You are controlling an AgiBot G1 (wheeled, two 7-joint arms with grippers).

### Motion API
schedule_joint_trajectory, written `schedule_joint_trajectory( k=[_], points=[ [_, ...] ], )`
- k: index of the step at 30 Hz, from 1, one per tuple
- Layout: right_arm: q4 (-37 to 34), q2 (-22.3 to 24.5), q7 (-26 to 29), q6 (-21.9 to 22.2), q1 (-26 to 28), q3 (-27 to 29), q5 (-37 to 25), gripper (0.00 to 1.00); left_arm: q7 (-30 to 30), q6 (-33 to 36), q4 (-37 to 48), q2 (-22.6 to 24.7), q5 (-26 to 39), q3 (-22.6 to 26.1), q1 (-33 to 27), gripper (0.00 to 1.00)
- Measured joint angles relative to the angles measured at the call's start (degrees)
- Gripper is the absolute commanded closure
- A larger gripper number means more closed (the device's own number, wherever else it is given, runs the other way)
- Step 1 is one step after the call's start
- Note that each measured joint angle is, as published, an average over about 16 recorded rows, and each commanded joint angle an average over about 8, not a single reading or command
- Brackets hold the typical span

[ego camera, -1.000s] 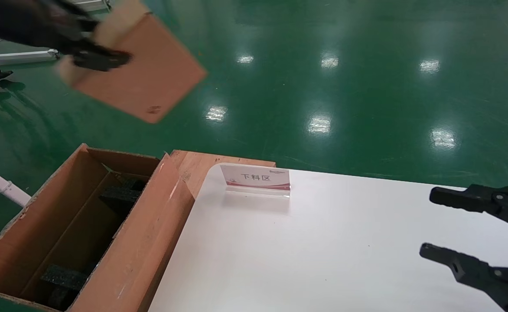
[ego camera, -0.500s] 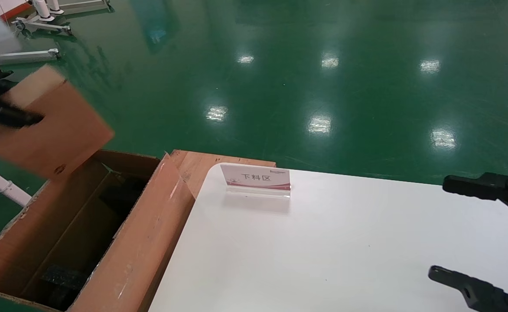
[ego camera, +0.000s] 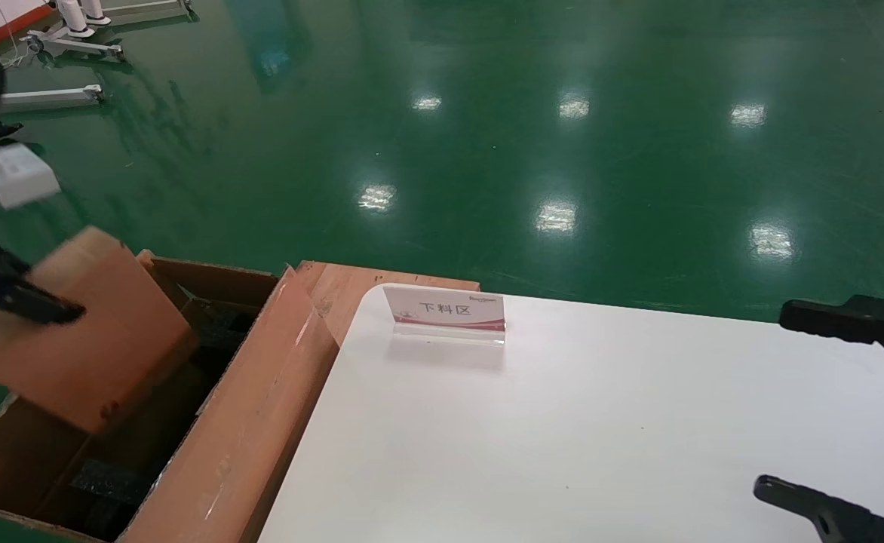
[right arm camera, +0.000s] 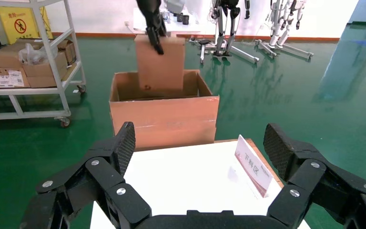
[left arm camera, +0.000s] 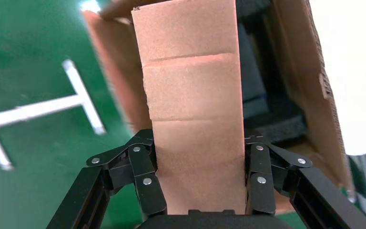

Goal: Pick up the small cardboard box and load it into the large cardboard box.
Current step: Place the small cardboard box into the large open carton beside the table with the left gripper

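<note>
Lowering is the step in hand: the left claw [left arm camera: 198, 191] grips the plain brown rectangular small cardboard box [ego camera: 80, 332], tilted, its lower end inside the big brown flapped large cardboard box [ego camera: 261, 422] off the white surface's [ego camera: 563, 437] left edge. Keep it clear of the black foam blocks [ego camera: 106, 483], then release. The right claw [right arm camera: 198, 157] hovers open over the right edge.

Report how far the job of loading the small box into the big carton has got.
Done: the small box is picked up, clamped in the left gripper. In hand: it hangs tilted over the big carton, its lower end dipping past the rim, as the right wrist view shows. Left: lower it inside among the black foam blocks and let go. The right gripper is open above the white table.
</note>
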Motion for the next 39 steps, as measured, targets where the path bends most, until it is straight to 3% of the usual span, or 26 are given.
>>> schedule_joint_trajectory(
  k=[15,39],
  points=[
    [0.0,0.02,-0.03,0.02,0.01,-0.05,0.04,0.0,-3.27,-7.05,3.96,-0.29,-2.55,3.09,7.22,1.0],
    [0.0,0.06,-0.07,0.06,0.03,-0.14,0.09,0.0,-5.55,-18.43,9.95,3.64,-1.61,5.52,19.65,1.0]
  ],
)
